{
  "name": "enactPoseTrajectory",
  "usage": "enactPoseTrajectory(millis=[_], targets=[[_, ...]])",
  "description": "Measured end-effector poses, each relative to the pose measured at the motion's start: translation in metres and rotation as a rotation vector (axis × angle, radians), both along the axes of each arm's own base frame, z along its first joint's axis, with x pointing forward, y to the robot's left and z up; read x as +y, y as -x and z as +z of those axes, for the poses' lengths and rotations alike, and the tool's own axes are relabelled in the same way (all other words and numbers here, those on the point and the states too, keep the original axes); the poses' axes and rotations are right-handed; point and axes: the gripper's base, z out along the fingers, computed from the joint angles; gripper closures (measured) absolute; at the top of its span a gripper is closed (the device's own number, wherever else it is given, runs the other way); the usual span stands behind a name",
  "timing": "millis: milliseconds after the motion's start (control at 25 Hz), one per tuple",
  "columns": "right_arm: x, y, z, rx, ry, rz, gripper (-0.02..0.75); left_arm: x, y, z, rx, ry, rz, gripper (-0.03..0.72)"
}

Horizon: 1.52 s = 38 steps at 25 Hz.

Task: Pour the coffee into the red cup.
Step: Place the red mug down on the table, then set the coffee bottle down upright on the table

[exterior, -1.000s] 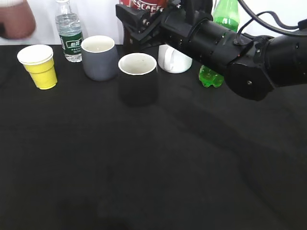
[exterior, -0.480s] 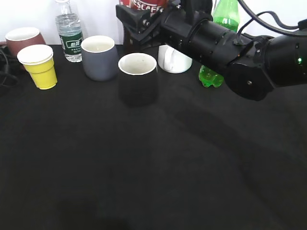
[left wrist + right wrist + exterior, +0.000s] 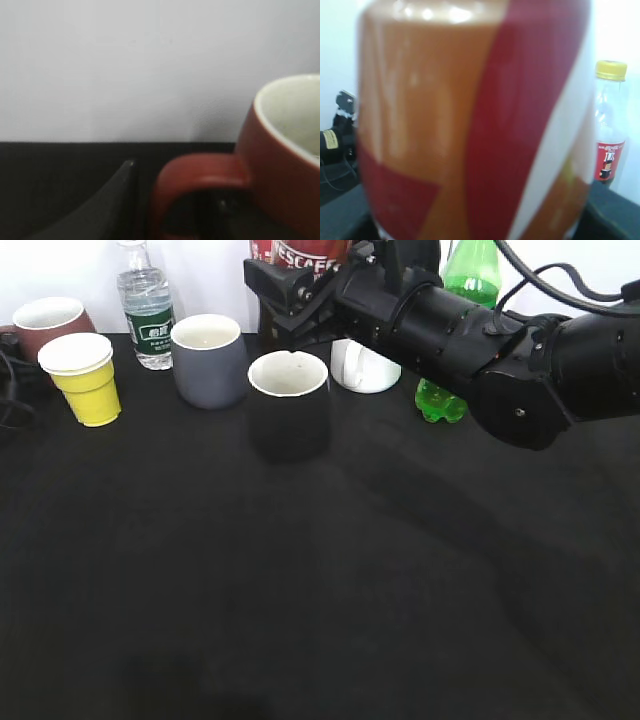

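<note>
The red cup stands at the far left back, behind a yellow paper cup. In the left wrist view its handle sits between my left gripper's jaws, which have opened to let go of it. Part of the left gripper shows at the left edge of the exterior view. The coffee bottle, with its NESCAFE label, is at the top middle and cut off by the frame edge. It fills the right wrist view, blurred. My right gripper is around its lower body and grips it.
Along the back stand a water bottle, a grey cup, a black cup, a white mug and a green bottle. A yellow-capped bottle with a red label shows behind the coffee.
One second ago the red cup was a blur in the air at the far left. Now it stands on the table behind the yellow cup. The right gripper and bottle shifted only slightly.
</note>
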Motion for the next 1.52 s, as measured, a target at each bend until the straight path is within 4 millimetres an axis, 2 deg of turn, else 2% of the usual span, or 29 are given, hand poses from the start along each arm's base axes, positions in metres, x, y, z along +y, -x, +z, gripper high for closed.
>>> enactPoseTrajectory(millis=[120, 360, 520, 640, 760, 920, 1000, 1040, 1160, 1280, 1400, 1440, 1520], targets=[[0.000, 0.000, 0.000, 0.000, 0.000, 0.000, 0.204, -0.002, 0.015, 0.009, 0.011, 0.002, -0.001, 0.386], [0.000, 0.000, 0.000, -0.001, -0.001, 0.000, 0.204, -0.011, 0.065, 0.013, 0.067, 0.017, -0.006, 0.386], [-0.002, 0.000, -0.001, 0.039, 0.047, -0.018, 0.204, -0.019, 0.115, 0.044, 0.040, 0.015, -0.008, 0.386], [-0.008, 0.006, 0.017, 0.070, 0.100, -0.038, 0.204, -0.025, 0.148, 0.073, 0.004, 0.001, -0.006, 0.386], [-0.020, 0.022, 0.025, 0.096, 0.145, -0.051, 0.204, -0.028, 0.163, 0.102, -0.014, -0.048, -0.025, 0.386], [-0.040, 0.046, 0.028, 0.151, 0.132, -0.088, 0.204, -0.037, 0.175, 0.123, -0.024, -0.125, -0.083, 0.386], [-0.056, 0.054, 0.028, 0.188, 0.137, -0.130, 0.204, -0.048, 0.178, 0.129, -0.042, -0.133, -0.122, 0.386], [-0.070, 0.055, 0.027, 0.204, 0.136, -0.171, 0.204, -0.054, 0.179, 0.130, -0.047, -0.134, -0.142, 0.386], [-0.129, 0.049, 0.029, 0.222, 0.101, -0.357, 0.204, -0.066, 0.179, 0.130, -0.047, -0.136, -0.191, 0.386], [-0.184, 0.042, 0.028, 0.241, 0.083, -0.544, 0.204, -0.068, 0.179, 0.130, -0.047, -0.136, -0.196, 0.386], [-0.211, 0.037, 0.028, 0.247, 0.069, -0.639, 0.204, -0.068, 0.179, 0.130, -0.046, -0.136, -0.196, 0.386], [-0.216, 0.036, 0.027, 0.250, 0.068, -0.656, 0.204, -0.068, 0.179, 0.130, -0.046, -0.135, -0.196, 0.386], [-0.216, 0.028, 0.012, 0.277, 0.083, -0.655, 0.204, -0.068, 0.179, 0.130, -0.045, -0.135, -0.196, 0.386]])
